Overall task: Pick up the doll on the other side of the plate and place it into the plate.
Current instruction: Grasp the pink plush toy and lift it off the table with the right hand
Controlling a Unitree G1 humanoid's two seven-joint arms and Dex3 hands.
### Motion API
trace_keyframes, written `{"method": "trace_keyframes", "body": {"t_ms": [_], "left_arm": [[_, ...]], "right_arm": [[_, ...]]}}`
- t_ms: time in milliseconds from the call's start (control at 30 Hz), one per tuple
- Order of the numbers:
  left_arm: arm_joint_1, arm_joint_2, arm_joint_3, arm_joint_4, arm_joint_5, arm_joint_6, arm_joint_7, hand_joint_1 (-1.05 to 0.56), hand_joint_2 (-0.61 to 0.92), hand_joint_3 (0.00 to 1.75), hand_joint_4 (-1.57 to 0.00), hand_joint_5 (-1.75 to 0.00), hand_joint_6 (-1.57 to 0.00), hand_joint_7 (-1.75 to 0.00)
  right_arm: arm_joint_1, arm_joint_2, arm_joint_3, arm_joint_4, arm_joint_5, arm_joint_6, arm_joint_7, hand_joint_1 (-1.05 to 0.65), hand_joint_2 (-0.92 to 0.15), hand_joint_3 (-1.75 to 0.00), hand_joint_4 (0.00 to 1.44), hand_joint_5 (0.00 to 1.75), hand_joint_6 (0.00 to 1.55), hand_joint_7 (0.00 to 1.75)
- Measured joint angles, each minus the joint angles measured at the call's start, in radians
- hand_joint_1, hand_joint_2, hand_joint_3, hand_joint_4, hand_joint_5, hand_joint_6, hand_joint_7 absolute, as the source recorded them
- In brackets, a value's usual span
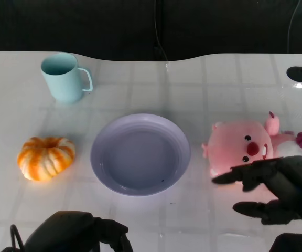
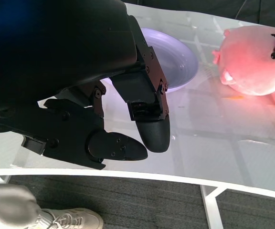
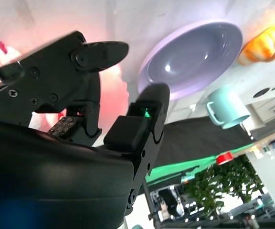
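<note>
The pink plush doll [image 1: 243, 147] lies on the white table to the right of the lilac plate [image 1: 101, 157], which holds nothing. My right hand [image 1: 277, 189] hovers at the doll's near edge with its fingers apart, one of them reaching over the doll's lower face, and it grips nothing. In the right wrist view the right hand [image 3: 94, 109] has the doll [image 3: 113, 95] just beyond its spread fingers, with the plate [image 3: 195, 57] farther off. My left hand [image 1: 77, 233] stays low at the table's near edge, empty. The left wrist view shows the left hand [image 2: 113, 119], the plate [image 2: 185, 62] and the doll [image 2: 257, 62].
An orange-and-white pumpkin [image 1: 46, 157] sits left of the plate. A light blue mug [image 1: 62, 77] stands at the back left. The table's near edge runs just under my left hand. A dark backdrop lies beyond the table's far edge.
</note>
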Motion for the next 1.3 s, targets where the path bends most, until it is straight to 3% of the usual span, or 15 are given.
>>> {"method": "trace_keyframes", "body": {"t_ms": [200, 333, 533, 700, 933, 1200, 1300], "left_arm": [[-0.005, 0.0, 0.0, 0.008, 0.001, 0.001, 0.001, -0.29, 0.92, 0.24, -0.78, -1.09, -0.9, -0.63], [-0.004, 0.0, -0.001, 0.015, 0.003, -0.006, 0.009, -0.3, 0.92, 0.24, -0.77, -1.08, -0.9, -0.63], [-0.002, 0.0, -0.001, 0.016, 0.003, -0.014, 0.012, -0.29, 0.92, 0.22, -0.8, -1.09, -0.91, -0.63], [0.002, -0.001, -0.004, 0.016, 0.003, -0.003, 0.011, -0.31, 0.92, 0.23, -0.78, -1.06, -0.9, -0.62], [0.002, -0.001, -0.009, 0.01, 0.001, 0.014, 0.006, -0.31, 0.92, 0.22, -0.8, -1.05, -0.91, -0.63], [0.005, -0.001, -0.009, 0.009, 0.002, 0.001, 0.01, -0.31, 0.92, 0.24, -0.78, -1.02, -0.9, -0.63], [0.01, -0.001, -0.009, 0.008, 0.002, 0.004, 0.009, -0.3, 0.92, 0.23, -0.79, -1.01, -0.9, -0.63]], "right_arm": [[-0.001, 0.005, -0.011, -0.024, -0.072, 0.01, -0.063, -0.59, -0.77, -0.01, 0.38, 0.49, 0.43, 0.0], [-0.001, 0.018, -0.029, -0.042, -0.093, 0.05, -0.076, -0.63, -0.76, 0.0, 0.13, 0.75, 0.35, 0.01], [-0.003, 0.024, -0.05, -0.074, -0.14, 0.117, -0.091, -0.68, -0.73, 0.0, 0.01, 0.9, 0.31, 0.01], [-0.013, 0.025, -0.072, -0.107, -0.192, 0.206, -0.084, -0.77, -0.75, -0.01, 0.0, 0.9, 0.28, 0.0], [-0.038, 0.019, -0.073, -0.176, -0.279, 0.393, 0.072, -0.77, -0.74, 0.0, 0.02, 0.86, 0.32, 0.03], [-0.076, 0.016, -0.041, -0.17, -0.337, 0.488, 0.161, -0.7, -0.73, 0.0, 0.28, 0.42, 0.35, 0.01], [-0.091, 0.007, -0.031, -0.145, -0.354, 0.505, 0.184, -0.69, -0.74, 0.0, 0.32, 0.35, 0.36, 0.01]]}}
